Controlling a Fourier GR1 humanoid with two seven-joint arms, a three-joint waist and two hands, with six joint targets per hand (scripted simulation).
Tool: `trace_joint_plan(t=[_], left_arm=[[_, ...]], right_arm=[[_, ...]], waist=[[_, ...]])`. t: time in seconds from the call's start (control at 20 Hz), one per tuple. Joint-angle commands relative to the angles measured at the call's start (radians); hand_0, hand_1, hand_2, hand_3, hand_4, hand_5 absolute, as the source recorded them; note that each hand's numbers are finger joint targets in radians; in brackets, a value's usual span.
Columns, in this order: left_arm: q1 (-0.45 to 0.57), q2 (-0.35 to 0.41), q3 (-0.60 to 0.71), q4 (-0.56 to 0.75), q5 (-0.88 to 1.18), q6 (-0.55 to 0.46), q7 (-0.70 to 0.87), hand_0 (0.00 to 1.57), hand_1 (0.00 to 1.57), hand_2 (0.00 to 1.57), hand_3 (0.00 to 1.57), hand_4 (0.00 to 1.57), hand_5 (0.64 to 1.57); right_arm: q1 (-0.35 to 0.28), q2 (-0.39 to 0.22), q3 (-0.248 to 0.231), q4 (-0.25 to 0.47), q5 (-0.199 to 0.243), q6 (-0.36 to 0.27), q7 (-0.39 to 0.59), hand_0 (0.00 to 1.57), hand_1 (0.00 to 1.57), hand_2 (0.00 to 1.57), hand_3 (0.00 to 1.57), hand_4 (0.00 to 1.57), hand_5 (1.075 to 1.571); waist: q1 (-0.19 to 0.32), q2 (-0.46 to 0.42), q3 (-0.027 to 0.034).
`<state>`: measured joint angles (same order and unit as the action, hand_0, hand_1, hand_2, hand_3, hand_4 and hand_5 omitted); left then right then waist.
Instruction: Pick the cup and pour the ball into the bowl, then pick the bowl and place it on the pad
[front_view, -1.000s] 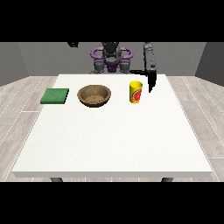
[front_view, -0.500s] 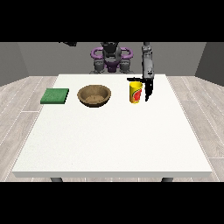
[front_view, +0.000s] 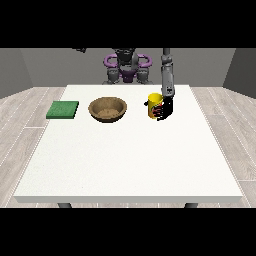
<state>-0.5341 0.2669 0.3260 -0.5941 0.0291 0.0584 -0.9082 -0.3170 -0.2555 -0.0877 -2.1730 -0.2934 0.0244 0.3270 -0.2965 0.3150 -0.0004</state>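
Hand at the view's right presses against the right side of the yellow cup, fingers curled round it, ready to lift and pour, while the cup stands upright just beside the wooden bowl, with the green pad beyond the bowl's other side.

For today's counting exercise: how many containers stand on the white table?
2. The round brown wooden bowl sits near the table's far middle; the yellow cup stands to its right in view, against the black hand. None looks hidden.
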Motion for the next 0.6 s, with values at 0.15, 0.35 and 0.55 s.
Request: trace_joint_plan(t=[0.15, 0.35, 0.55], left_arm=[[0.002, 0.018, -0.029, 0.052, -0.082, 0.143, -0.025, 1.32, 1.32, 1.57, 1.57, 1.08, 1.484], [-0.04, -0.01, -0.102, 0.028, -0.157, 0.224, 0.075, 1.34, 1.34, 1.57, 1.57, 1.1, 1.498], [-0.076, -0.085, -0.179, 0.024, -0.253, 0.371, 0.131, 1.36, 1.36, 1.57, 1.57, 1.12, 1.499]], right_arm=[[0.05, -0.035, -0.098, 0.015, -0.106, 0.065, -0.004, 0.0, 0.0, 0.0, 0.0, 0.09, 1.561], [0.03, -0.063, -0.147, 0.11, -0.133, 0.065, 0.033, 0.0, 0.0, 0.0, 0.0, 0.12, 1.559], [0.037, -0.058, -0.146, 0.151, -0.13, 0.075, 0.023, 0.0, 0.0, 0.0, 0.0, 0.19, 1.558]], waist=[[-0.02, -0.032, 0.0008], [0.036, -0.148, 0.0012], [0.056, -0.174, 0.0009]])
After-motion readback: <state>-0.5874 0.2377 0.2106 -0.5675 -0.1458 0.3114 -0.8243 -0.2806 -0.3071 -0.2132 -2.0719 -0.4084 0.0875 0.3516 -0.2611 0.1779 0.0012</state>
